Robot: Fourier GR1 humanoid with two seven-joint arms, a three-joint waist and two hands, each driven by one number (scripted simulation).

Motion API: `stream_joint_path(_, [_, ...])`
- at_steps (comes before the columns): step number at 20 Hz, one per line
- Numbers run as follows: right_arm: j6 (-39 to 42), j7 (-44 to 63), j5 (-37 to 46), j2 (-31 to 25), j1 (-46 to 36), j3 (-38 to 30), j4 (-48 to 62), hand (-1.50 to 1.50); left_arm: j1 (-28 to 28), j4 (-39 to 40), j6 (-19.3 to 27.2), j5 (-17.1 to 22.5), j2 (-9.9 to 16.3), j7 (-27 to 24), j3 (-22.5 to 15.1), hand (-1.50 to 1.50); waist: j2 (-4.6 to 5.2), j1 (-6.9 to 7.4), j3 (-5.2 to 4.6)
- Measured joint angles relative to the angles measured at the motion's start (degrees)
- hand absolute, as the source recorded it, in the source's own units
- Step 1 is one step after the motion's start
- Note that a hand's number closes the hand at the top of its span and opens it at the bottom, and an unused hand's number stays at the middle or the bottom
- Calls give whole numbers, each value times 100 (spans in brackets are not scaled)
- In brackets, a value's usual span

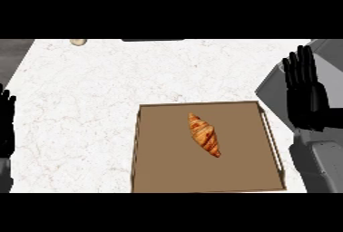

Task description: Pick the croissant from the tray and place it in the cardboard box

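A golden-brown croissant lies near the middle of a brown tray on the white marble counter. Its long axis runs from upper left to lower right. My right hand is at the right edge of the view, fingers straight and pointing up, open and holding nothing, to the right of the tray. My left hand shows only partly at the left edge, fingers up, far from the tray. The cardboard box is partly visible behind my right hand.
The tray has raised rims and a rail along its right side. A small tan object sits at the counter's far left edge. The grey cardboard box lies at the right behind my right hand.
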Motion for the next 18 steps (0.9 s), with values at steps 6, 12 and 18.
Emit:
stream_joint_path(6, [678, 258, 871, -830, -899, 859, -779, -150, -417, -404, -779, -444, 247, -166, -794, 0, -21, 22, -59])
stream_joint_path(12, [1652, 543, 2272, -2135, -1731, 1785, -1100, -150, -741, -647, -1532, -715, 281, -215, -1567, 0, 16, 23, -72])
stream_joint_path(18, [2313, 292, 3396, -2656, -2157, 2548, -1467, -150, -890, -642, -1879, -830, 209, -321, -1797, 0, 52, 140, -45])
